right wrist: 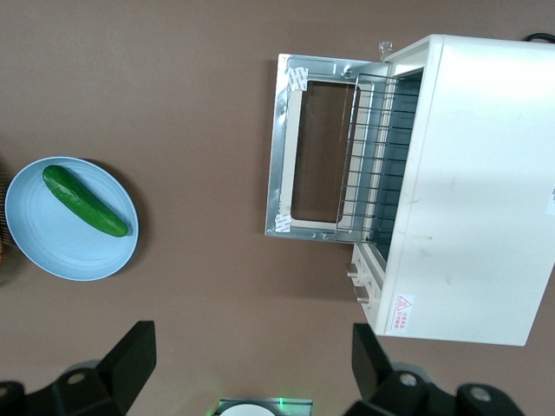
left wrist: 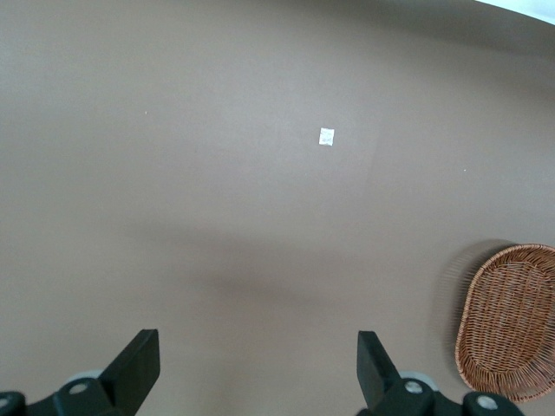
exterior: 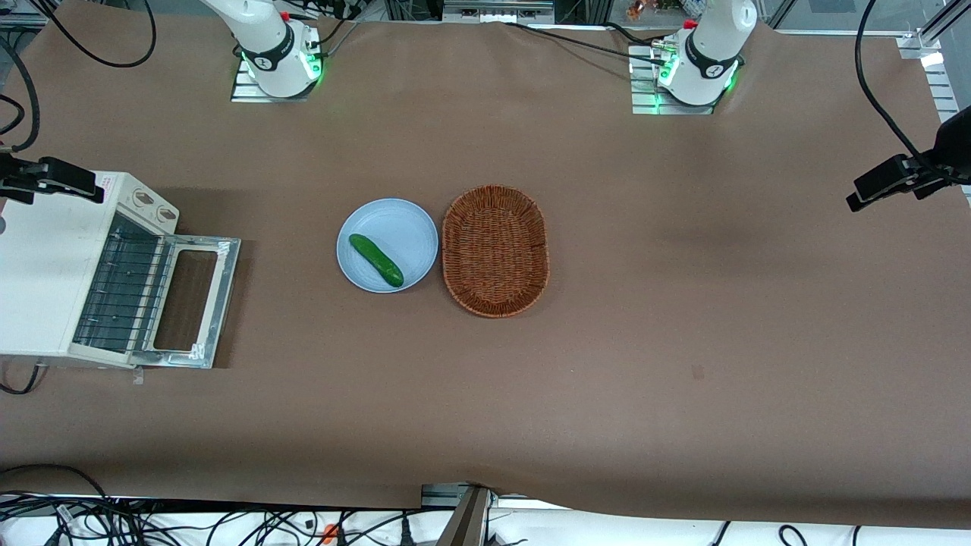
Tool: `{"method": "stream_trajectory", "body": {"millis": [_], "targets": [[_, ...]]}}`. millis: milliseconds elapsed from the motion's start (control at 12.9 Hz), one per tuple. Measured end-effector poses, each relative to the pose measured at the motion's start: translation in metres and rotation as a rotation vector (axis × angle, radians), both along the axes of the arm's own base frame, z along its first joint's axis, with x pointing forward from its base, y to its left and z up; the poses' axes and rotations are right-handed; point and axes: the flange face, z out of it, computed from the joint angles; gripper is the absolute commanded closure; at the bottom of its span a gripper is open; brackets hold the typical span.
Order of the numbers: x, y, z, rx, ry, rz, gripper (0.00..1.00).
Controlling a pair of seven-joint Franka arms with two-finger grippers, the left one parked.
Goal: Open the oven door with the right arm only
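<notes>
The cream-white toaster oven (exterior: 45, 280) (right wrist: 473, 186) stands at the working arm's end of the table. Its oven door (exterior: 190, 299) (right wrist: 310, 160) lies folded down flat on the table in front of it, bare metal inner frame facing up. A wire rack (exterior: 121, 292) shows in the open cavity. Only the base and gripper of the right arm (exterior: 269, 45) appear in the front view. My gripper (right wrist: 251, 340) hangs high above the table, well clear of the oven, open, with nothing between its fingers (right wrist: 134, 347).
A light blue plate (exterior: 406, 220) (right wrist: 52, 238) holding a green cucumber (exterior: 375, 259) (right wrist: 85, 200) lies in front of the open door, some way off. A brown wicker basket (exterior: 494, 250) (left wrist: 512, 325) sits beside the plate. Black grippers reach in over the table's ends.
</notes>
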Motion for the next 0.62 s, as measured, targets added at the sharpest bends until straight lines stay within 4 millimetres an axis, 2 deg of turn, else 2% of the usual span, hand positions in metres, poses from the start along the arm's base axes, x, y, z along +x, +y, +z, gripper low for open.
{"method": "stream_trajectory", "body": {"millis": [620], "targets": [[0.0012,0.0057,0.0032,0.000,-0.018,0.011,0.00]]}}
